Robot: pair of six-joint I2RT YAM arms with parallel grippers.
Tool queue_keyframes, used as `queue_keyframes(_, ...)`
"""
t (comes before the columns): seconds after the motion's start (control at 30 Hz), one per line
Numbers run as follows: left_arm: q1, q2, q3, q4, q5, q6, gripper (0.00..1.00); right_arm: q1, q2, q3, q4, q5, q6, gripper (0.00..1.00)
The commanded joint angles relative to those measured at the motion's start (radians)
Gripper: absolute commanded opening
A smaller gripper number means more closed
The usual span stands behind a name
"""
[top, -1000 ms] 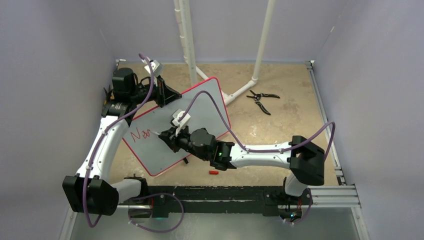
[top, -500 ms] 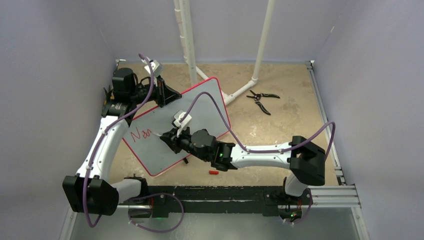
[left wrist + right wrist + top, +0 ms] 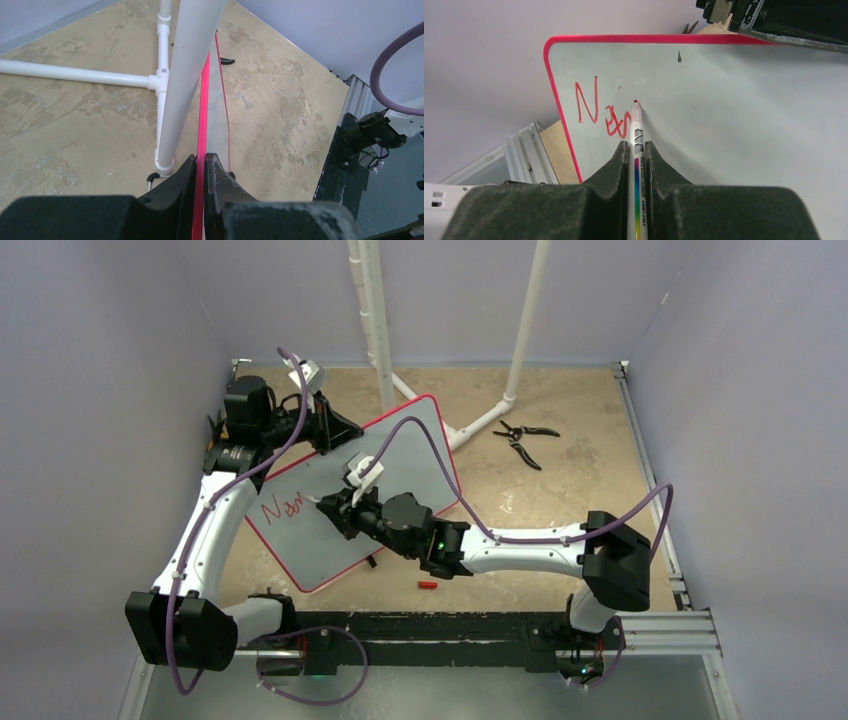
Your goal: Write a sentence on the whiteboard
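The whiteboard (image 3: pixel 400 455), pale grey with a thin red rim, is held tilted over the tan table. My left gripper (image 3: pixel 325 430) is shut on its far-left rim, seen edge-on in the left wrist view (image 3: pixel 202 125). My right gripper (image 3: pixel 335 512) is shut on a white marker (image 3: pixel 637 145) with a rainbow stripe. The marker's red tip touches the board (image 3: pixel 734 105) just right of the red lettering (image 3: pixel 601 110), which reads "N" and some scrawled smaller letters. The lettering also shows in the top view (image 3: pixel 282 508).
A white PVC pipe frame (image 3: pixel 380 330) stands behind the board. Black pliers (image 3: pixel 525 440) lie on the table at right. A small red marker cap (image 3: pixel 428 585) lies near the front edge, below the right arm.
The right gripper has moved slightly toward the far side with the marker, and the red lettering has grown by a stroke. The left arm has not moved.
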Motion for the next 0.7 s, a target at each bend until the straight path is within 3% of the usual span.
queue_keyframes(0.0,0.026,0.002,-0.005,0.043,-0.031,-0.006,0.0,-0.01,-0.016,0.043,0.033,0.044,-0.027,0.0)
queue_keyframes(0.33,0.026,0.004,-0.006,0.044,-0.034,-0.006,0.0,-0.01,-0.157,-0.117,0.146,0.006,-0.046,0.0)
queue_keyframes(0.67,0.026,0.006,-0.008,0.046,-0.032,-0.009,0.0,-0.022,-0.148,-0.123,0.077,0.022,-0.011,0.0)
